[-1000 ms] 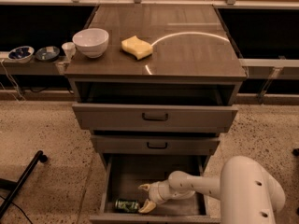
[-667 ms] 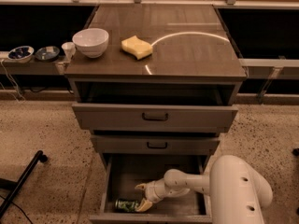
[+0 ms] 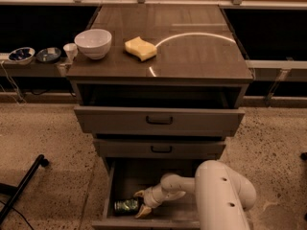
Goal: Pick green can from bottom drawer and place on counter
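step: grasp phase, gripper (image 3: 141, 203) down in bottom drawer (image 3: 109, 195)
fingers: spread wide, straddling green can (image 3: 124, 206), nothing gripped yet
next: squeeze, lift to counter (image 3: 192, 56)

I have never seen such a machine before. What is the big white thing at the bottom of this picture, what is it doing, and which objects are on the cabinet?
There are several pictures. They look down at a drawer cabinet from above and in front. The thick white tube at the bottom is the robot's arm. At its tip is the end effector, a claw with two fingers. It reaches down into the open bottom drawer. The fingers are open, right at one end of a green can that lies on its side on the drawer floor. The can does not seem to be gripped yet. On the counter, the dark top of the cabinet, are a white bowl and a yellow sponge.
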Controlling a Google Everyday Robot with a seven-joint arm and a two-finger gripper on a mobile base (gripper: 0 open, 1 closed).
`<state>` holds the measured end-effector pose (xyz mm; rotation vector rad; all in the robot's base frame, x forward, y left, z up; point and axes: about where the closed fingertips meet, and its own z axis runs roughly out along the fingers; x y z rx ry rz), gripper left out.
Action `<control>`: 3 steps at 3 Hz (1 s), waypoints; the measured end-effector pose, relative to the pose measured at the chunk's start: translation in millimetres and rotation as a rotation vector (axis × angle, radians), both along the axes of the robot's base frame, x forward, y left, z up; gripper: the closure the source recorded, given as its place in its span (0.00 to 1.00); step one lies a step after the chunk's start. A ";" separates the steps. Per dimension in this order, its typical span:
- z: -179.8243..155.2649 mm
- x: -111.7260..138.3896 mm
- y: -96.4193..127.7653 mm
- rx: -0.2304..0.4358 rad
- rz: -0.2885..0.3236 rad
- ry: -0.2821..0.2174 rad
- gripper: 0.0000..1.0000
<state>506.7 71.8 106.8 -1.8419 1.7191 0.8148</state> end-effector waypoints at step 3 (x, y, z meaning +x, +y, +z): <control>8.0 -14.8 26.3 0.104 0.067 -0.055 0.37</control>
